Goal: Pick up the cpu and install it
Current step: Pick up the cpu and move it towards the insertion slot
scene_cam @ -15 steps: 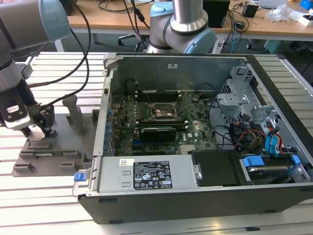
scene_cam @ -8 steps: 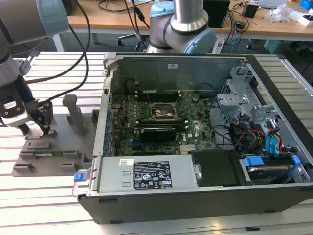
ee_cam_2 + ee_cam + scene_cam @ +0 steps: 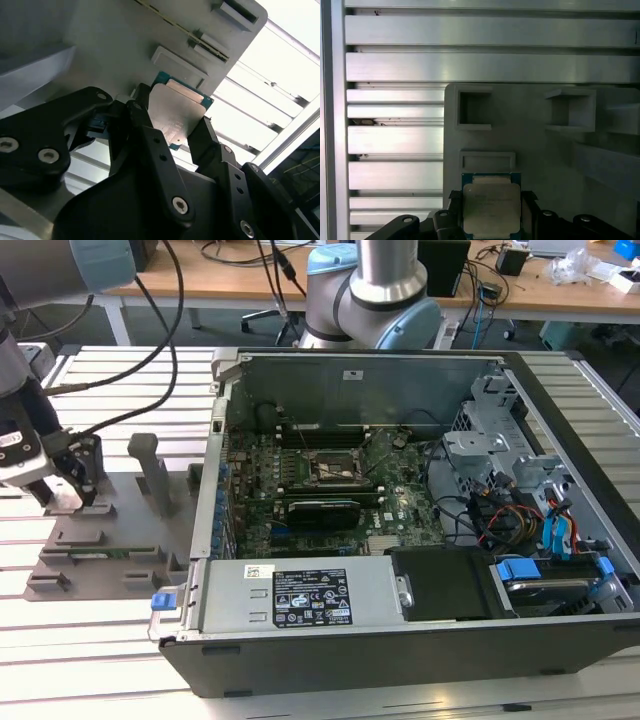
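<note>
I have the gripper (image 3: 172,129) clenched on the cpu (image 3: 491,207), a finger pressed to each side edge, over the grey fixture (image 3: 535,150). Farther off, toward the exterior view's right, the open computer case (image 3: 350,385) holds the motherboard (image 3: 400,505) and its socket frame (image 3: 335,468).

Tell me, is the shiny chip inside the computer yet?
Not yet. Done: the gripper is at the grey fixture beside the computer case. In hand: its fingers pinch the cpu by two opposite edges, right over the fixture; whether it's lifted is unclear. Left: the socket on the motherboard looks empty, so carrying and installing remain.
</note>
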Robot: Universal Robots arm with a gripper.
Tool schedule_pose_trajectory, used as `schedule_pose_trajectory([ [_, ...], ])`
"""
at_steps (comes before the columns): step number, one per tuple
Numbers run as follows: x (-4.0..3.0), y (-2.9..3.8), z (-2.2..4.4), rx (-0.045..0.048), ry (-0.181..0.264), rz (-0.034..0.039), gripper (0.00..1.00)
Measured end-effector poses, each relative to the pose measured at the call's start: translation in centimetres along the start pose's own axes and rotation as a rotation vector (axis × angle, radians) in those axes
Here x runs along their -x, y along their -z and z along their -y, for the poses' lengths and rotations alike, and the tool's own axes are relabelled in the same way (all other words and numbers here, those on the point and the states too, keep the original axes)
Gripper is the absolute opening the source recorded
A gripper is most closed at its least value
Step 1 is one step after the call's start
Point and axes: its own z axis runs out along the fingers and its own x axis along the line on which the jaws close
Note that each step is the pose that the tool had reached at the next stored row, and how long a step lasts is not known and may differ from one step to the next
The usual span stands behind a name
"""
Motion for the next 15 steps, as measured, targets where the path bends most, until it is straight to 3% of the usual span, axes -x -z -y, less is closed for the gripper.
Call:
schedule_pose_trajectory([
  [6, 0.05, 2.15, 0.07, -0.0001, 0.0, -0.0001, 0.55],
  [15, 0.09, 4.15, 0.14, -0.0004, 0.0, -0.0001, 0.55],
])
